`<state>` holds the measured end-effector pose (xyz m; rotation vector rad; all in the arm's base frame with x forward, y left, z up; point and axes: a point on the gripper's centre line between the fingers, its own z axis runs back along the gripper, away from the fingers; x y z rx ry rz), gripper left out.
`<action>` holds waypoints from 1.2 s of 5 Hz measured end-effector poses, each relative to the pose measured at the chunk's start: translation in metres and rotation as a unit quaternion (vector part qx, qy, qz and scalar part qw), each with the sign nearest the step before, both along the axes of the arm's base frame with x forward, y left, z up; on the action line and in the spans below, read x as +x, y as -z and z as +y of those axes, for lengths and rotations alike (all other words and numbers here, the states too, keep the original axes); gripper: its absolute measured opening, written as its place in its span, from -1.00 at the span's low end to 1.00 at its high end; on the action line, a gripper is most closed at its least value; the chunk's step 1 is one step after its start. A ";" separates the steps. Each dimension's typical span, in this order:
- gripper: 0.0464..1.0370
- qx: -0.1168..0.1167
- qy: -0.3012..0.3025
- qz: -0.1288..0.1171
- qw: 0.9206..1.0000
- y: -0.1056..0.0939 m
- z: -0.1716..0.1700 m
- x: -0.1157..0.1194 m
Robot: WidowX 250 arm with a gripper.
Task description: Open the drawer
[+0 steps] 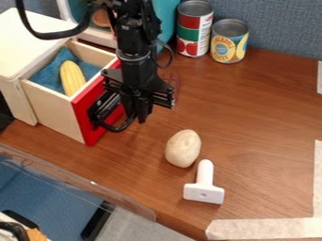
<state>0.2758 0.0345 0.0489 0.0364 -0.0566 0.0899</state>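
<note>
Red drawer front (84, 117): faces the bench's (252, 108) open middle, and stands well out from the pale cabinet (28, 47) at the bench's left side.
Drawer (56, 113): already open, far enough to bare a blue cloth (45, 79) and corn (72, 77); I judge the pull nearly or wholly done.
Black handle (114, 129): juts from the front, right by my jaws. Whether I touch it, I cannot tell.
My jaws: point down just off the front; they are nearly closed.
Any last pull: straight out along the drawer's sides, low and level, slow; a sideways tug could wedge it or twist the cabinet. I should stop at the first resistance.
Coming away: clear the loop first, then rise; lifting while hooked might tip the drawer.
Toy potato (183, 148): near the white tool (204, 189), toward the bench's near edge; I would keep my swing short of both.
</note>
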 end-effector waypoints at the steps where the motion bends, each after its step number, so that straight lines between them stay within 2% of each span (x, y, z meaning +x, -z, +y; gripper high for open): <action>1: -0.83 -0.004 0.002 0.003 1.000 0.000 -0.004 -0.001; 3: -0.83 -0.014 0.004 0.006 1.000 -0.001 -0.013 -0.001; 4: -0.74 -0.015 0.003 0.005 1.000 -0.001 -0.018 0.000; 5: -0.27 -0.011 -0.027 -0.010 1.000 -0.009 -0.017 0.001; 6: 0.37 -0.010 -0.031 -0.035 0.999 -0.020 -0.016 -0.004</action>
